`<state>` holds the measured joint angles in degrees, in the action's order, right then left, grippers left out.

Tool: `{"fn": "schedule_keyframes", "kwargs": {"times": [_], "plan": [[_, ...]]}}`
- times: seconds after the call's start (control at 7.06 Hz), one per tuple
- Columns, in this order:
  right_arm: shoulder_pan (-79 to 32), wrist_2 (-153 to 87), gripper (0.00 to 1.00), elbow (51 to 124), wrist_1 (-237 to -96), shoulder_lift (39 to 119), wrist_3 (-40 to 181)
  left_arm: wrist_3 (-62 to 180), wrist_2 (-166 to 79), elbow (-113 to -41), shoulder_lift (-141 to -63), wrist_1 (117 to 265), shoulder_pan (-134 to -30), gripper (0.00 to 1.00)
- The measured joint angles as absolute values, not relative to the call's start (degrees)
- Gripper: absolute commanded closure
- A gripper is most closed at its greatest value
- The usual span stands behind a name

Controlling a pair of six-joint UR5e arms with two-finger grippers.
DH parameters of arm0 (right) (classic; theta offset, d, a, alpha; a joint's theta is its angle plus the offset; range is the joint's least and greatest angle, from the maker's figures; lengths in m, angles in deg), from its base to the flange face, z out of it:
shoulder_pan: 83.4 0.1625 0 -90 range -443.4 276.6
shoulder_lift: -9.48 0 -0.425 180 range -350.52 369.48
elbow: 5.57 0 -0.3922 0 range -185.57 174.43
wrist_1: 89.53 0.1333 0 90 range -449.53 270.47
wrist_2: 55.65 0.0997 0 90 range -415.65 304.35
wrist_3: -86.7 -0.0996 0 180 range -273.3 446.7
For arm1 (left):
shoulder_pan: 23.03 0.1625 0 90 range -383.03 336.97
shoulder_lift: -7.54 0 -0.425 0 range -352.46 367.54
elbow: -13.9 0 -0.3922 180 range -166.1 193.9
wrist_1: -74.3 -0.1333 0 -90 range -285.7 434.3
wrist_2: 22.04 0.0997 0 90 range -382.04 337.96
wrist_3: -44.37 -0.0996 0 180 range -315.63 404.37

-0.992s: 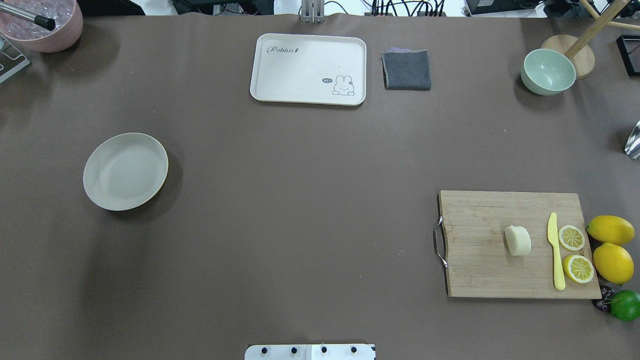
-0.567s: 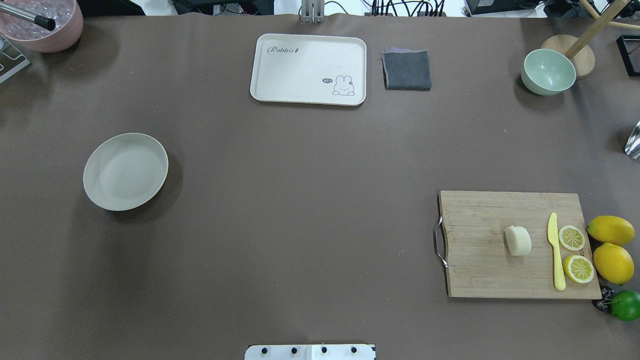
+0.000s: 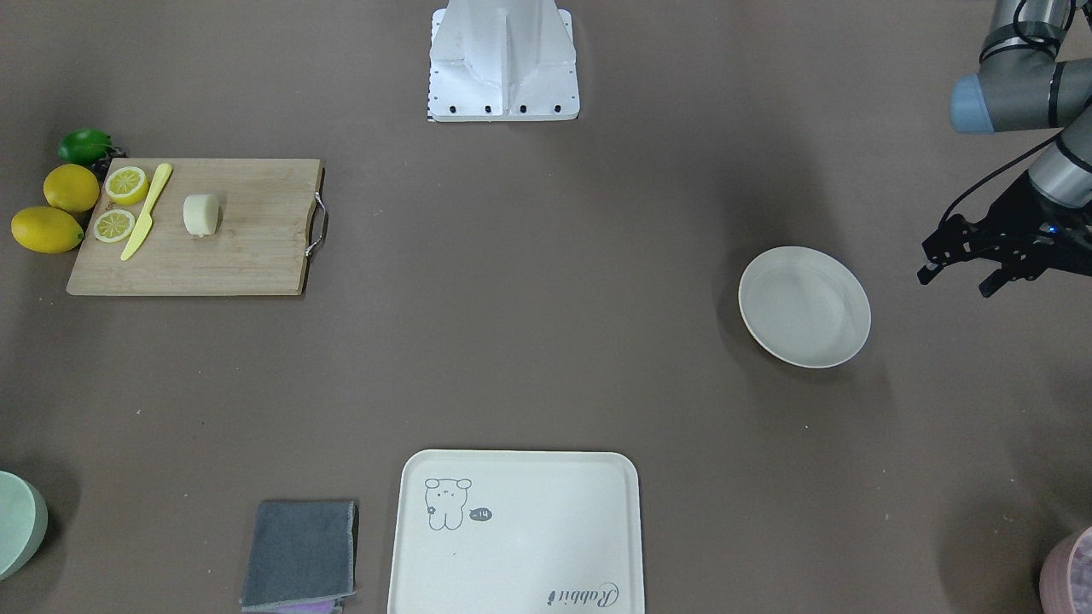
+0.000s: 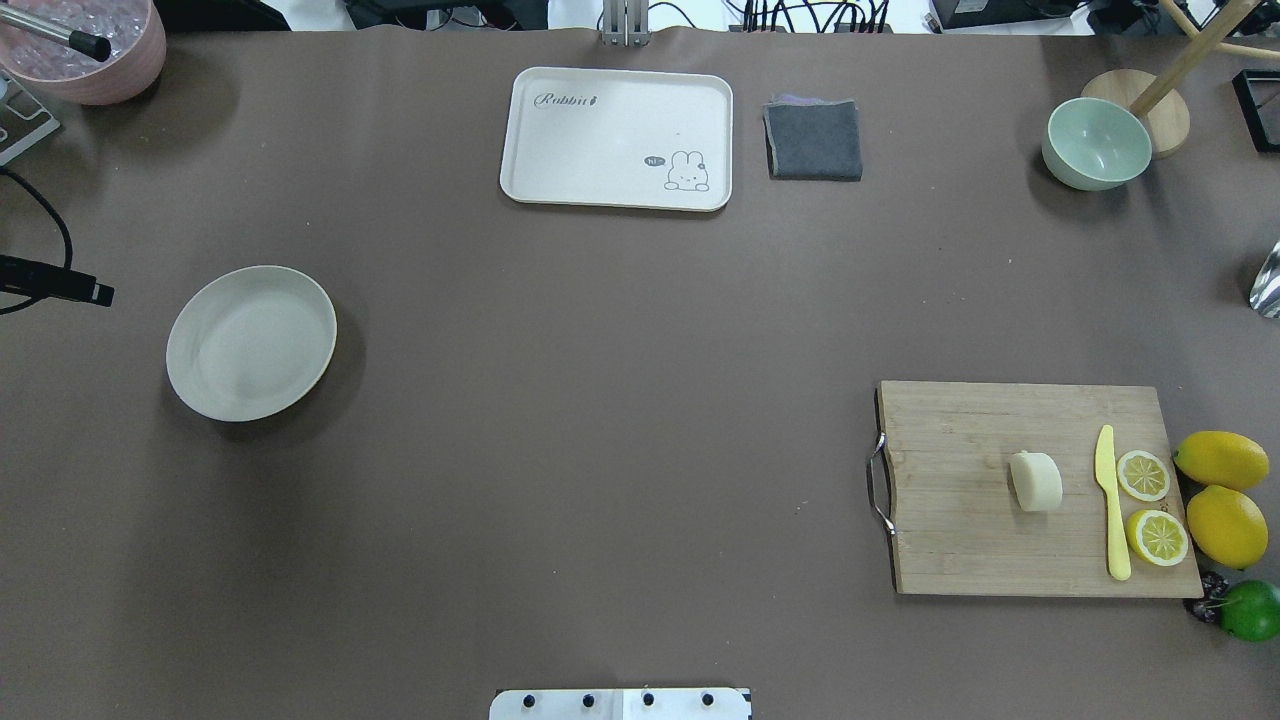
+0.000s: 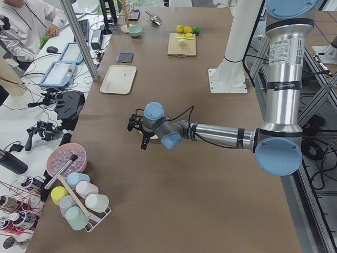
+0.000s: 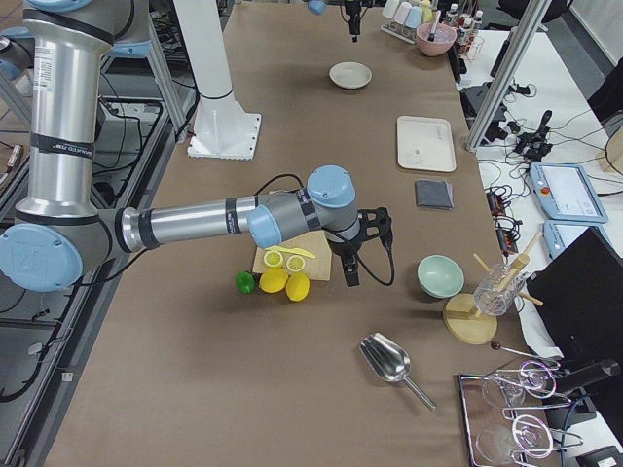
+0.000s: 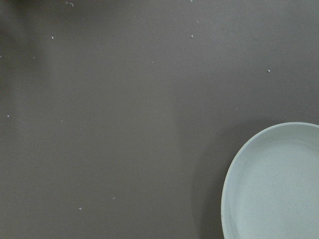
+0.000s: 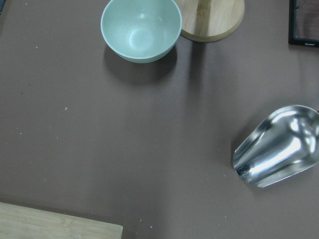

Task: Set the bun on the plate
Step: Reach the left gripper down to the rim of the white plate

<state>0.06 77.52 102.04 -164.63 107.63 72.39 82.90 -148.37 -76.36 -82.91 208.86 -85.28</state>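
The bun (image 4: pixel 1036 481) is a pale cream lump lying on the wooden cutting board (image 4: pixel 960 520) at the right; it also shows from the front (image 3: pixel 201 215). The off-white plate (image 4: pixel 251 342) sits bare on the left, with its rim in the left wrist view (image 7: pixel 249 179). My left gripper (image 3: pixel 955 281) hovers open beside the plate (image 3: pixel 804 306), holding nothing. My right gripper (image 6: pixel 352 261) shows only in the exterior right view, past the board's far edge, and it is open.
A yellow knife (image 4: pixel 1110 510), two lemon slices (image 4: pixel 1143 475), whole lemons (image 4: pixel 1221 459) and a lime (image 4: pixel 1250 610) sit by the board. The bunny tray (image 4: pixel 617 138), grey cloth (image 4: pixel 814 140), green bowl (image 4: pixel 1096 143) and pink bowl (image 4: pixel 90 50) line the far edge. A metal scoop (image 8: pixel 279 147) lies at the right.
A dark part of my left gripper and its cable have come into the overhead view at the left edge, beside the plate. The bun and plate have not moved.
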Motion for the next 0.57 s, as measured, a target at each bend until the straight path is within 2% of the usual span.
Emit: {"fn": "schedule_keyframes", "kwargs": {"times": [0.14,0.42,0.57], "plan": [[-0.14,77.56,0.0,102.02,-164.33,107.68,72.32,83.62,-148.23,-73.08,-84.63,211.28,-83.47,0.12],[-0.23,77.59,0.0,102.01,-163.15,107.95,72.29,88.08,-148.17,-69.1,-86.86,216.01,-79.87,0.36],[-0.25,77.56,0.0,101.98,-162.75,108.08,72.29,89.61,-148.14,-68.38,-87.2,217.31,-78.69,0.42]]}}
